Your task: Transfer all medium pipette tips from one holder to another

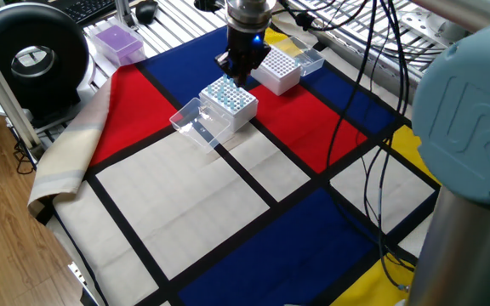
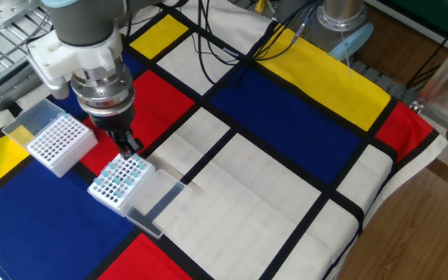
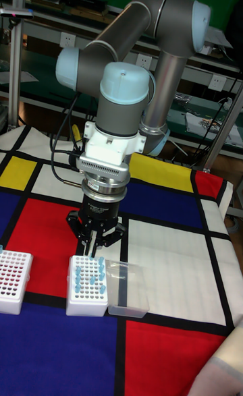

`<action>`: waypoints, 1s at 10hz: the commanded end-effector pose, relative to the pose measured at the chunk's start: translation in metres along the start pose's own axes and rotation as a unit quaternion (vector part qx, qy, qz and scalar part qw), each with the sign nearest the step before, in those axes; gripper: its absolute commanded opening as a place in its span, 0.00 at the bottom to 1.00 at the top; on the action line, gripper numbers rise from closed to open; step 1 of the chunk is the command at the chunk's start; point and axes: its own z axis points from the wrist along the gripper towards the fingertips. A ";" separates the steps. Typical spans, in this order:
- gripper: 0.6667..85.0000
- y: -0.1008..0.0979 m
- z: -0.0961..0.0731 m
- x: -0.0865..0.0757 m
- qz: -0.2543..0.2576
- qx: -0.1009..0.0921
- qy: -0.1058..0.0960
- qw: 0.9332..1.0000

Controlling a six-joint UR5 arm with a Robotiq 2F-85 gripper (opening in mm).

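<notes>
A white rack (image 1: 228, 100) (image 2: 119, 181) (image 3: 88, 283) holds many pale blue medium pipette tips, and its clear lid (image 2: 152, 201) lies open beside it. A second white rack (image 1: 276, 70) (image 2: 55, 141) (image 3: 13, 281) with one pale blue tip showing at its corner stands just beyond. My gripper (image 1: 238, 75) (image 2: 133, 148) (image 3: 96, 251) points straight down over the far edge of the filled rack. Its fingers are pressed close together, and in the tall view one pale blue tip (image 3: 100, 260) stands up right at the fingertips, higher than the others.
A purple box (image 1: 117, 41) and a black round device (image 1: 28, 55) sit at the back left. Black cables (image 1: 373, 127) trail across the checked cloth toward the arm's base (image 1: 475, 153). The cloth hangs off the table's edge (image 1: 58, 170).
</notes>
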 end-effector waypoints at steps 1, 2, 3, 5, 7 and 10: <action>0.25 0.005 0.002 0.006 0.004 -0.006 -0.002 1.000; 0.27 0.005 0.003 0.009 0.002 -0.005 -0.003 1.000; 0.27 0.004 0.005 0.009 0.000 -0.006 -0.006 1.000; 0.27 0.002 0.006 0.011 -0.004 -0.008 -0.008 1.000; 0.27 0.002 0.008 0.013 -0.006 -0.008 -0.011 1.000; 0.27 0.001 0.008 0.016 -0.008 -0.008 -0.012 1.000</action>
